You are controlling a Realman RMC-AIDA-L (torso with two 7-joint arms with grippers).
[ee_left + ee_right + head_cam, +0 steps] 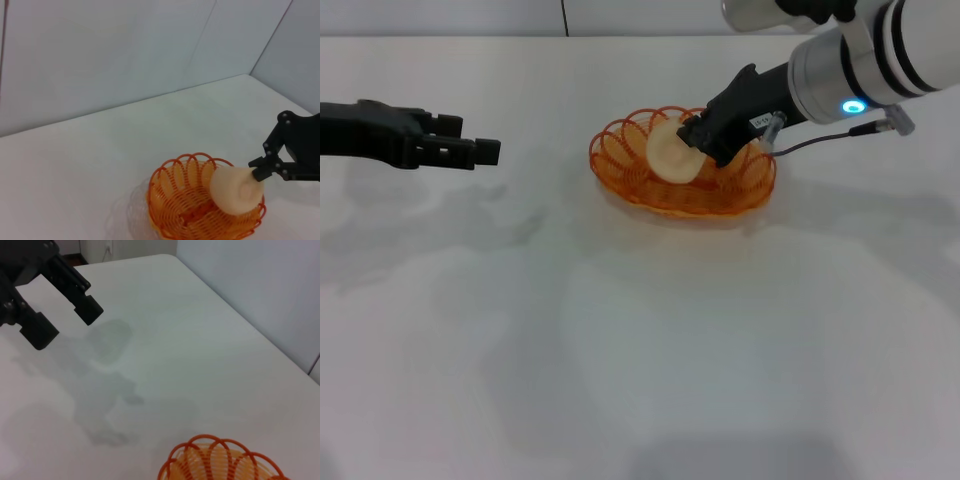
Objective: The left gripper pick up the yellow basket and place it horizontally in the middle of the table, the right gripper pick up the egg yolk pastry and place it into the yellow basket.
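Spreading across every view, the table (640,350) is a broad, flat, matte white top, its surface faintly mottled with soft grey shadows. Reaching in from the robot's right is a thick white arm with black bands and a glowing blue ring, ending in the right gripper (692,140), a black angular claw carrying a small white label; its fingers are pinched on the egg yolk pastry (670,152), holding it tilted over the basket's inside. On the robot's left the left gripper (470,147) hangs low over bare tabletop, well apart from the basket, its two blocky black fingers (84,302) spread with a clear gap between them. The yellow basket (620,160) sits upright on the table toward the far middle, an oval of thin orange-yellow wire woven in close rings, its rim a row of scalloped loops. Smallest is the pastry, a smooth, rounded, pale cream bun (236,190), gripped at one side by the black fingertips (262,170) just above the basket's rim
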